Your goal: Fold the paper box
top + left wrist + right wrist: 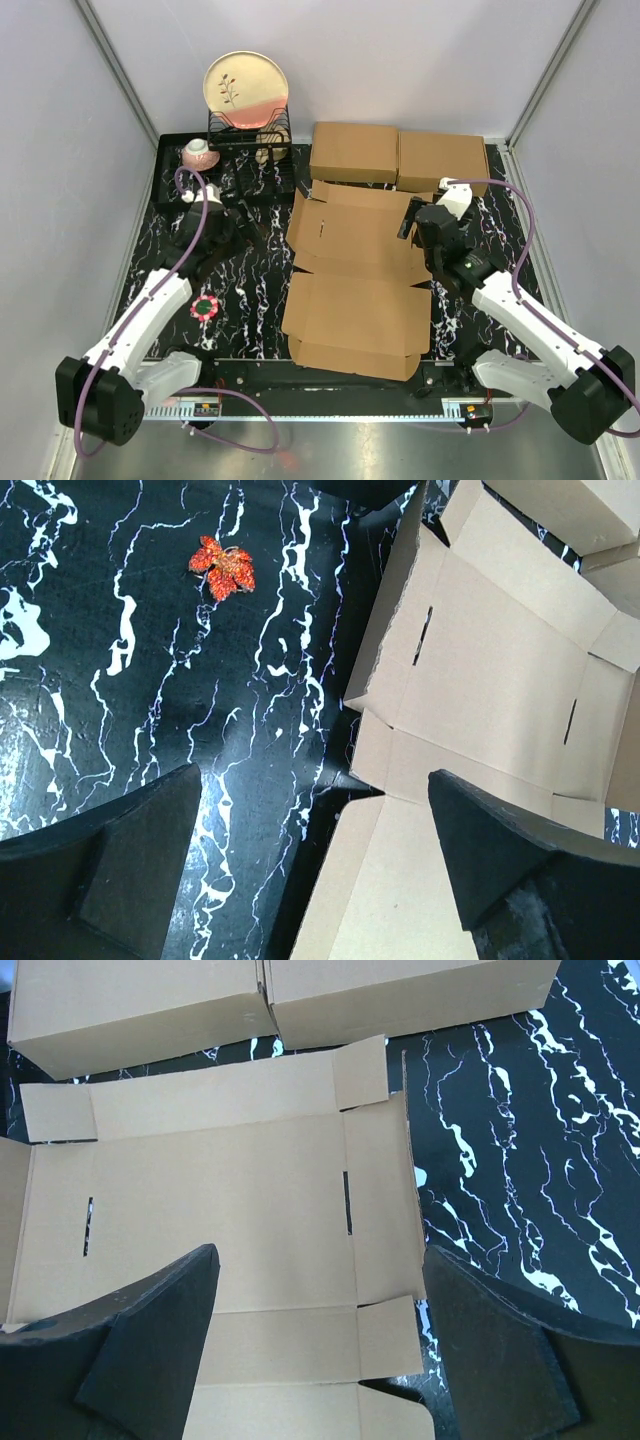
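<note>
The paper box lies unfolded as a flat brown cardboard sheet in the middle of the black marble table, flaps spread, with two slots in its far panel. My left gripper hovers open just off the sheet's left edge. In the left wrist view the left gripper has the box under its right finger and bare table under its left. My right gripper hangs open over the sheet's far right part. In the right wrist view the right gripper straddles the box's right edge, holding nothing.
Two closed brown cardboard boxes sit side by side behind the sheet. A dish rack with a cream plate and a pink cup stands at back left. A red leaf lies on the table; a red round item lies beside the left arm.
</note>
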Robot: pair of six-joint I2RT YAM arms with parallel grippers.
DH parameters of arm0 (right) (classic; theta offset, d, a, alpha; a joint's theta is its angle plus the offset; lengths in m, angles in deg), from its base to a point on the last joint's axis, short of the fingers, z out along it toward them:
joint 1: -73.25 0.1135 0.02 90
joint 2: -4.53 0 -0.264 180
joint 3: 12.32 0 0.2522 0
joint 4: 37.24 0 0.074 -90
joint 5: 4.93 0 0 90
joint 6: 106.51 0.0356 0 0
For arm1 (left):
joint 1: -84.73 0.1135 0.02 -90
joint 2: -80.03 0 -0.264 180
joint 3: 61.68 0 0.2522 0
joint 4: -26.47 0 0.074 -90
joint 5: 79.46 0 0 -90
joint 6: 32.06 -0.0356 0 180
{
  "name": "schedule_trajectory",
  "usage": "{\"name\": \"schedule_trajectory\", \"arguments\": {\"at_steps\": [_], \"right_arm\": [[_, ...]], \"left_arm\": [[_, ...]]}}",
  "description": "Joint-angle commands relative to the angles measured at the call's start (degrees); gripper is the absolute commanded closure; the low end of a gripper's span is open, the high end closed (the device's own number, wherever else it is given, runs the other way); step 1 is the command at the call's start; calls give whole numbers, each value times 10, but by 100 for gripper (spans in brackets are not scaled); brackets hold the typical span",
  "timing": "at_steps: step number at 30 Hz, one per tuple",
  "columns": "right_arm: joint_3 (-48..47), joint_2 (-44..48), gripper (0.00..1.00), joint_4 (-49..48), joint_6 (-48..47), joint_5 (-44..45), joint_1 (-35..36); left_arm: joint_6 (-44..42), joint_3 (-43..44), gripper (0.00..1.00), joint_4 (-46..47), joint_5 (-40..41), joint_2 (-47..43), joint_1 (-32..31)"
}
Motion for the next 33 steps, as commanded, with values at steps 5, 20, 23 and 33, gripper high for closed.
{"name": "schedule_trajectory", "arguments": {"at_steps": [5,20,23,33], "right_arm": [[-28,5,11,17,7,-23,0],[-17,74,12,22,31,-104,0],[-10,71,12,15,33,-111,1],[-4,69,12,15,25,-106,0]], "left_arm": [[19,-6,1,88,-20,88,-1],[-19,105,21,171,44,307,-68],[-36,129,22,173,54,335,-76],[-82,193,37,167,42,438,-85]]}}
